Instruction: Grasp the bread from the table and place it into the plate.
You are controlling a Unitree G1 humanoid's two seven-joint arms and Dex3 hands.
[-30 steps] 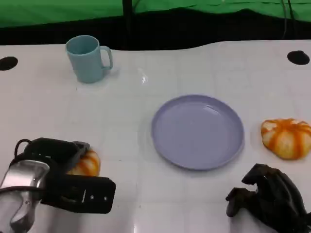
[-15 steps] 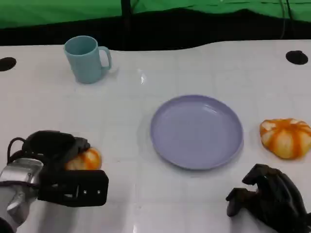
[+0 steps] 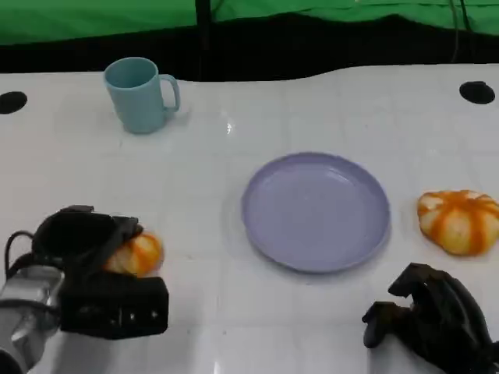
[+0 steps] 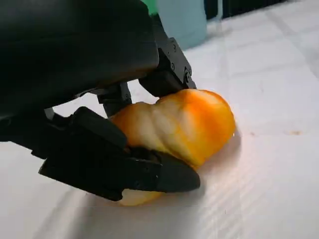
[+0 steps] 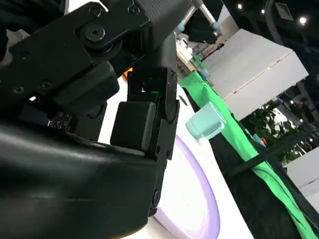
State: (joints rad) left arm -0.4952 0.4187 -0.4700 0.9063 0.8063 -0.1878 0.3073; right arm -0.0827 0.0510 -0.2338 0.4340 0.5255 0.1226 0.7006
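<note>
— While the round lilac plastic plate (image 3: 316, 210) sits mid-table, where's the bread?
— Near left: the black left hand (image 3: 86, 269) grips the orange-and-white bread roll (image 4: 174, 124) against the white table (image 3: 234, 93). The black right hand (image 3: 429, 315), near right, is curled in on nothing.

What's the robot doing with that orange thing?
The robot's left hand has its black fingers wrapped around a piece of bread on the white table. The purple plate is bare. A second bread lies to the right of the plate, near the right hand, which holds nothing.
</note>
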